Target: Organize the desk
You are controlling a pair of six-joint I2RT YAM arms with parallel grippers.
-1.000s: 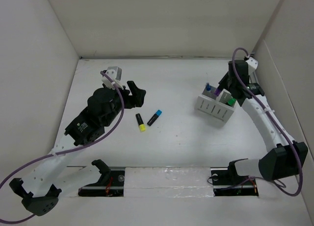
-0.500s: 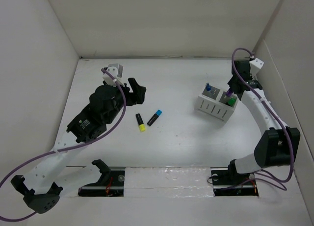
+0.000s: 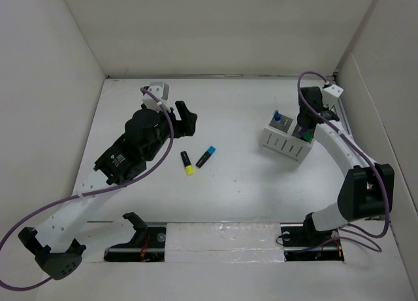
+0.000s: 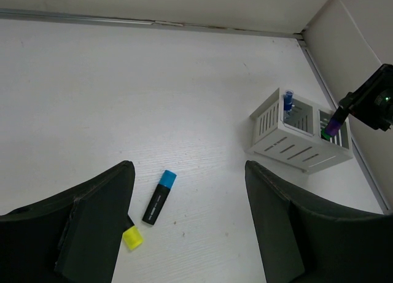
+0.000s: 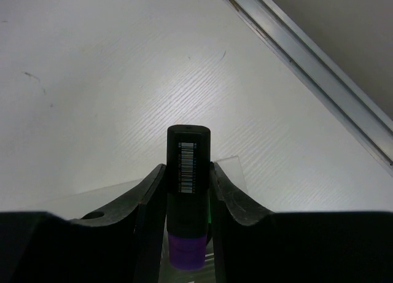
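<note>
On the white desk lie a black marker with a yellow cap and one with a blue cap. My left gripper is open and empty, behind and left of them. In the left wrist view they lie between and under its fingers: blue-capped marker, yellow cap. My right gripper is shut on a purple-capped marker, cap down, over the right compartment of the white holder. A blue marker stands in the holder.
White panel walls close in the desk at the back and both sides. A green marker sits in the holder's right compartment under the purple one. A metal rail runs along the right wall.
My right gripper has come down over the holder's right compartment with the purple marker. My left gripper has shifted slightly toward the back right.
</note>
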